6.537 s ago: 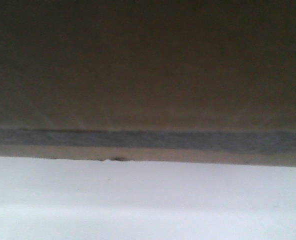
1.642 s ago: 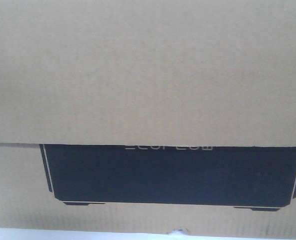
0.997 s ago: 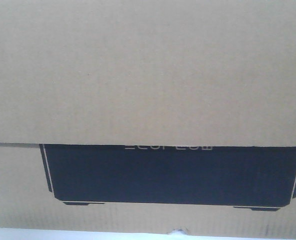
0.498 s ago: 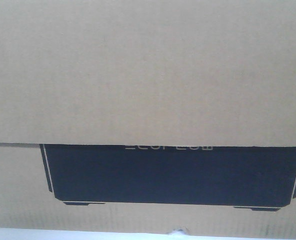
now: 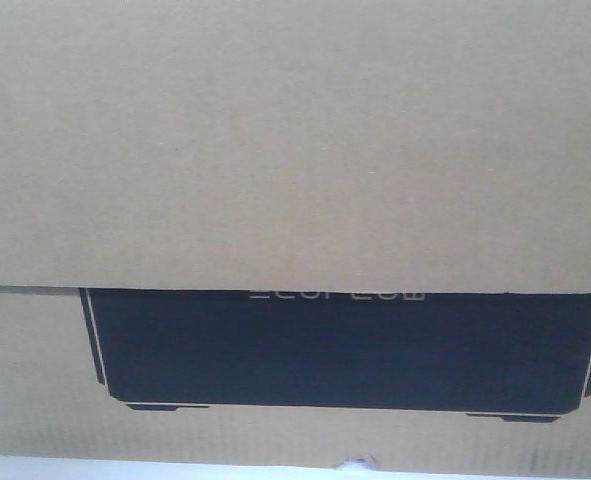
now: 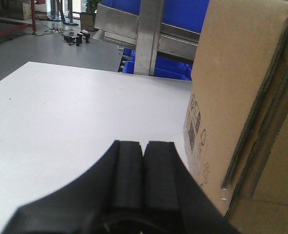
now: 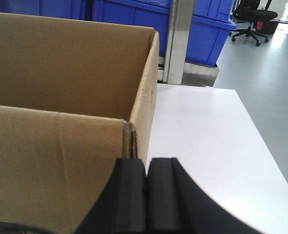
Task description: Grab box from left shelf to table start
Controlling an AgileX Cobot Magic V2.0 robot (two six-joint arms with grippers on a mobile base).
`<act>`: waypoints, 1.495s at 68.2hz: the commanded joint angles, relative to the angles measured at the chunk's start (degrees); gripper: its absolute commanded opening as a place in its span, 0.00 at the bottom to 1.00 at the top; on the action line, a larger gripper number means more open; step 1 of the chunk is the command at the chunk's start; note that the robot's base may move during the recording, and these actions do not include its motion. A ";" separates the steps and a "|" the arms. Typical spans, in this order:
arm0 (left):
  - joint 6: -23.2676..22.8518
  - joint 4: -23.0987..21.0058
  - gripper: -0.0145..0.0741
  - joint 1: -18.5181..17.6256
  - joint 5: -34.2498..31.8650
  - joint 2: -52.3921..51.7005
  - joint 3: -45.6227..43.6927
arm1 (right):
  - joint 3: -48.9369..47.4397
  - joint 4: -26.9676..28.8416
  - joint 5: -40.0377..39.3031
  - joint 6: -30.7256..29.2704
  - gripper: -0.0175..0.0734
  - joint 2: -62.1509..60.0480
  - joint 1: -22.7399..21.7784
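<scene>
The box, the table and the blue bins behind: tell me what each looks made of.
The box: corrugated cardboard, matte brown; the layered cut edge shows along its corner, and fine ribbing on its face in the front view.
The table: smooth, white, faintly glossy; probably laminate or painted board, the core not visible.
The blue bins: apparently moulded plastic, with a slight sheen and uniform colour.

You have one box (image 5: 295,150), one table (image 6: 75,112), two end effectors, left (image 6: 144,165) and right (image 7: 146,185), and one office chair (image 7: 251,22).
</scene>
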 commanded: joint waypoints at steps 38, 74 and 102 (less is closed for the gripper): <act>0.07 0.18 0.05 -0.26 -5.38 -0.79 -0.26 | 22.74 -0.19 -30.52 3.55 0.26 -0.25 -0.12; 0.07 0.18 0.05 -0.26 -5.38 -0.69 -0.26 | 29.30 -0.04 -38.05 3.56 0.26 -0.25 -0.12; 0.07 0.18 0.05 -0.26 -5.38 -0.69 -0.26 | 29.30 -0.04 -37.84 3.56 0.26 -0.25 -0.12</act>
